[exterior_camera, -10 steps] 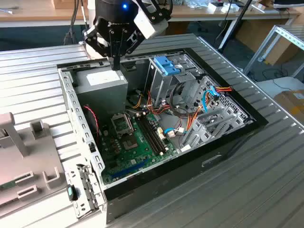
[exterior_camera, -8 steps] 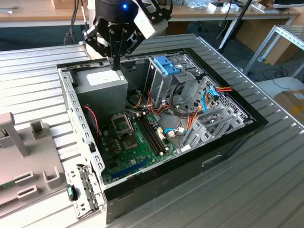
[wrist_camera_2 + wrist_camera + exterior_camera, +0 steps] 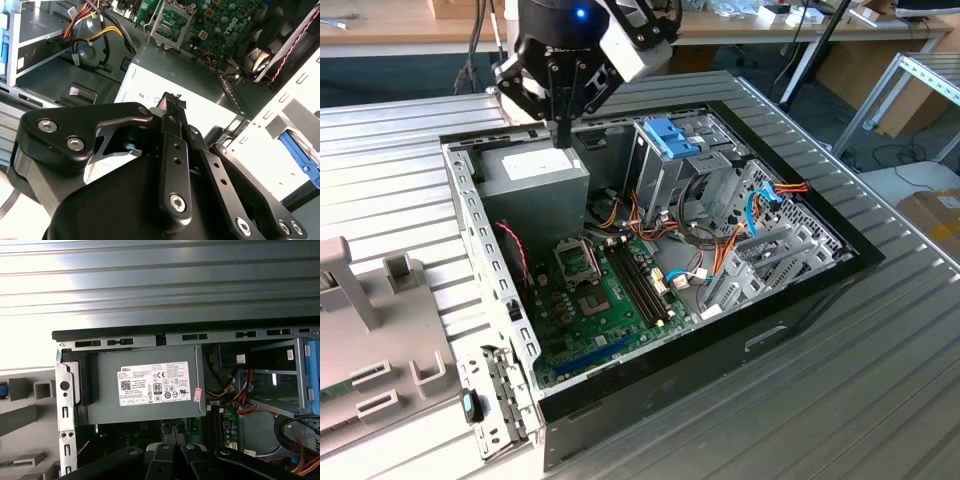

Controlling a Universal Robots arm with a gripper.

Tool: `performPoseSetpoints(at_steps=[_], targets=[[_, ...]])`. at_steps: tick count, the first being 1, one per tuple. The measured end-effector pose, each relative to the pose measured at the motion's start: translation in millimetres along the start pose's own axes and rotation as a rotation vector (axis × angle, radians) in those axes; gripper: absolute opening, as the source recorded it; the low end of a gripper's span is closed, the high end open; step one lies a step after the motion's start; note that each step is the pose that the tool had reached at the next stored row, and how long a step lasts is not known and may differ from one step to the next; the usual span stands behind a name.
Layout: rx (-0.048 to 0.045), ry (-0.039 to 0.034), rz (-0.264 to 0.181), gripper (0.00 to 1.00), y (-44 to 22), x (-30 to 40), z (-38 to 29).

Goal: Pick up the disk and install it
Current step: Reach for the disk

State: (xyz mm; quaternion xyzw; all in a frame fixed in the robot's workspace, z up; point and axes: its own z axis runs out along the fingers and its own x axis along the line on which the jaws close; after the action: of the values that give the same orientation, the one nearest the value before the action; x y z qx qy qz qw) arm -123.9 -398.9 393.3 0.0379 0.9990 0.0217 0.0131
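Hovering over the grey power supply (image 3: 535, 178) at the exterior view's left end of the open computer case (image 3: 472, 225), the gripper (image 3: 561, 138) points down. Its fingers (image 3: 172, 130) are closed against each other with nothing clamped between them. Cannot tell whether the tips touch the supply's top. In the first wrist view the supply's white label (image 3: 154, 383) sits just beyond the fingertips. The case lies on its side on a ribbed metal table (image 3: 840, 390), with its inside exposed. Inside: a green motherboard (image 3: 605, 300) in the middle and a metal drive cage (image 3: 660, 185) to the exterior view's right of the supply. A blue latch (image 3: 671, 137) sits on top of the cage, and red, orange and yellow cables (image 3: 720, 245) run between cage and board. A grey fixture (image 3: 380, 345) stands on the table just outside the case's rear wall, on the exterior view's left. Disk: cannot place it with certainty. In the second wrist view a blue plastic bar (image 3: 299, 154) lies beside a grey block (image 3: 291, 120) outside the rear wall, apart from the gripper. Cannot tell whether that bar is a rail of the disk.
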Motion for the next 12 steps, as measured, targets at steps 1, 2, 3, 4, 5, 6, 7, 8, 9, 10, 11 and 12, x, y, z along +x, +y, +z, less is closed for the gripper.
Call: performPoseSetpoints(at_steps=[1, 2, 3, 4, 5, 6, 7, 8, 9, 10, 11, 12], targets=[[0.0000, -0.0001, 0.000, 0.11, 0.0, 0.3, 0.0], [0.0000, 0.0000, 0.000, 0.11, 0.0, 0.5, 0.0], [0.0000, 0.0000, 0.000, 0.11, -0.1, 0.7, 0.0], [0.0000, 0.0000, 0.000, 0.11, -0.1, 0.9, 0.0], [0.0000, 0.0000, 0.000, 0.11, -0.1, 1.0, 0.0], [0.0000, 0.0000, 0.000, 0.11, -0.1, 1.1, 0.0], [0.0000, 0.0000, 0.000, 0.11, -0.1, 1.4, 0.0], [0.0000, 0.0000, 0.000, 0.11, -0.1, 1.6, 0.0], [0.0000, 0.0000, 0.000, 0.11, -0.1, 1.7, 0.0], [-0.0001, 0.0000, 0.000, 0.11, -0.1, 1.9, 0.0], [-0.0001, 0.0000, 0.000, 0.11, -0.2, 2.0, 0.0], [0.0000, 0.0000, 0.000, 0.11, -0.2, 2.2, -0.1]])
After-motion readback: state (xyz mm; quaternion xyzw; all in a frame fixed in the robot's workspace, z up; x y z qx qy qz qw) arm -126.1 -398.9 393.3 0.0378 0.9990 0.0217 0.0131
